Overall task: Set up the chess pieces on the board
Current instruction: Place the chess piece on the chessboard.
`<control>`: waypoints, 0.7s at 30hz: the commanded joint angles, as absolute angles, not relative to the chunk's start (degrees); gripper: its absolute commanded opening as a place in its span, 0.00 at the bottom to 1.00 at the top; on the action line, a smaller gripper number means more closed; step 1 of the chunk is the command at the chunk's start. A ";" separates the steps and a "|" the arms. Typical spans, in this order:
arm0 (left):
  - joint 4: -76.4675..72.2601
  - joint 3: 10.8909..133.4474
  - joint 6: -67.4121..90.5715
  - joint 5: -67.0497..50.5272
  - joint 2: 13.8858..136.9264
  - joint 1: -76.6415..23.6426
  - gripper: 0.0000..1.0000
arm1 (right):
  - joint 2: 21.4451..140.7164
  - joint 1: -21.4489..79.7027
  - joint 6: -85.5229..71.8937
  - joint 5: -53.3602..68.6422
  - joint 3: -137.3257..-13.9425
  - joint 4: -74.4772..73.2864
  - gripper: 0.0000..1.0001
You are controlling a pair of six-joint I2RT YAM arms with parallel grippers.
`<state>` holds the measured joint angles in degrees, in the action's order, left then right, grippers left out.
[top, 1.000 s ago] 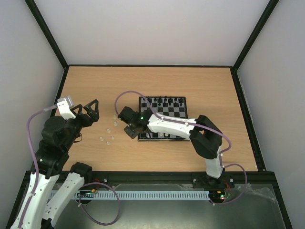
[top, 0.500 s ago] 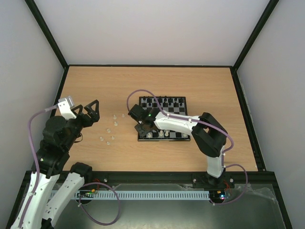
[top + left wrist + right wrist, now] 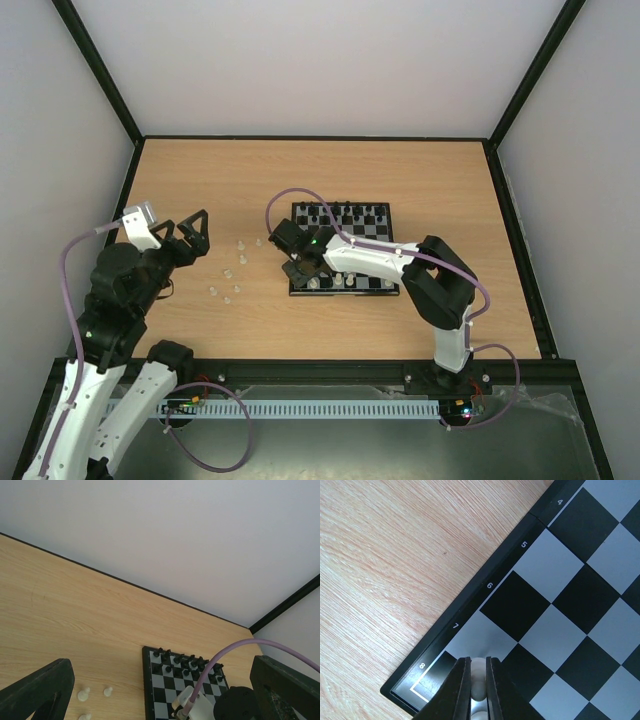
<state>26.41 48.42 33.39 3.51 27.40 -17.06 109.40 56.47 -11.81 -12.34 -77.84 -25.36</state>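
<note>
The board point(image 3: 380, 236) lies mid-table, with black chessmen along its far rows and a few white pieces on its near row. It also shows in the left wrist view point(image 3: 156, 680) and the right wrist view point(image 3: 560, 570). My right gripper point(image 3: 478, 672) is shut on a white chess piece point(image 3: 478, 669) over the pale square by the rim mark 7, at the board's near-left corner point(image 3: 300, 268). Several loose white pieces point(image 3: 228, 275) lie on the wood left of the board; some show in the left wrist view point(image 3: 83, 694). My left gripper point(image 3: 192, 232) is open and empty, raised left of those pieces.
A black frame point(image 3: 310, 137) and pale walls bound the wooden table. The right arm point(image 3: 380, 262) stretches across the board's near rows. Its purple cable point(image 3: 220, 657) crosses the left wrist view.
My right gripper moved slightly right and down at the board's near-left corner, carrying a white piece, then held still. The left arm has not moved.
</note>
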 commanded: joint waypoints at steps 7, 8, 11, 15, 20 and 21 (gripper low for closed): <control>25.32 47.51 33.21 3.60 27.16 -16.83 1.00 | 111.30 56.14 -11.85 -12.70 -78.35 -25.00 0.17; 25.32 47.55 33.20 3.60 27.16 -16.87 1.00 | 111.52 56.09 -11.83 -12.73 -78.45 -25.12 0.20; 25.47 47.61 33.21 3.60 27.04 -16.80 0.99 | 111.89 56.05 -11.86 -12.92 -78.56 -25.26 0.24; 25.62 47.64 33.21 3.68 26.98 -16.79 1.00 | 111.51 56.07 -12.05 -12.99 -78.51 -25.38 0.25; 25.75 47.75 33.18 3.80 26.72 -16.79 1.00 | 108.76 56.15 -12.48 -13.72 -79.03 -25.12 0.30; 25.65 47.65 33.15 3.55 26.74 -16.84 1.00 | 108.02 56.08 -12.76 -14.39 -79.36 -24.67 0.33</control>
<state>26.09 47.92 33.41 3.51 27.40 -17.06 110.91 56.25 -12.10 -12.40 -77.93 -24.08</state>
